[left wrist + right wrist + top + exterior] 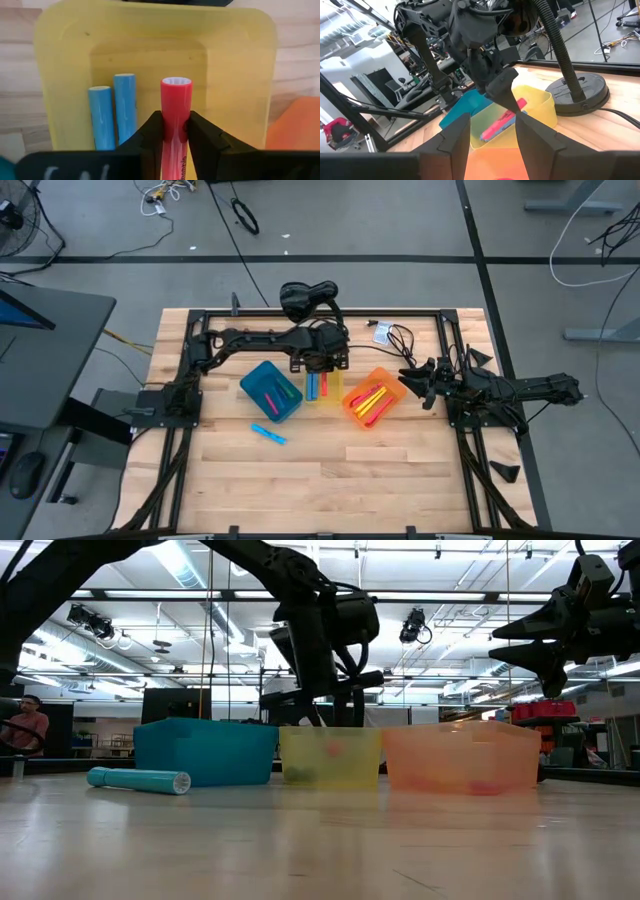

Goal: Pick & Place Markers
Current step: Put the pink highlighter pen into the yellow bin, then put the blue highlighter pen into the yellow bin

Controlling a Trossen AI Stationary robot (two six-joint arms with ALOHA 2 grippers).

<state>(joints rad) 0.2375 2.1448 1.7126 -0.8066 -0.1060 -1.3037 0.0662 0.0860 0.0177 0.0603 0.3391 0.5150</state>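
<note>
While the left claw [175, 131] pinches a short red-pink plastic marker [175, 107] between its dark fingers, it hangs over the translucent yellow plastic bin [326, 399] at the centre of the high view — two light-blue markers [116, 112] already lie on that bin's floor. The likeliest slip, I judge, is a release from too high: the round marker could bounce or roll against the low wall and tip out onto the wooden desk [330, 470]. The grip sits well back from the marker's open end, so it may swing nose-down as the fingers part. Another light-blue marker [268, 434] lies loose on the desk below the teal bin [262, 380]. The right claw [414, 383] waits at centre right with fingers apart and empty, just beside the orange bin [384, 376] — a careless move there could nudge that bin.
</note>
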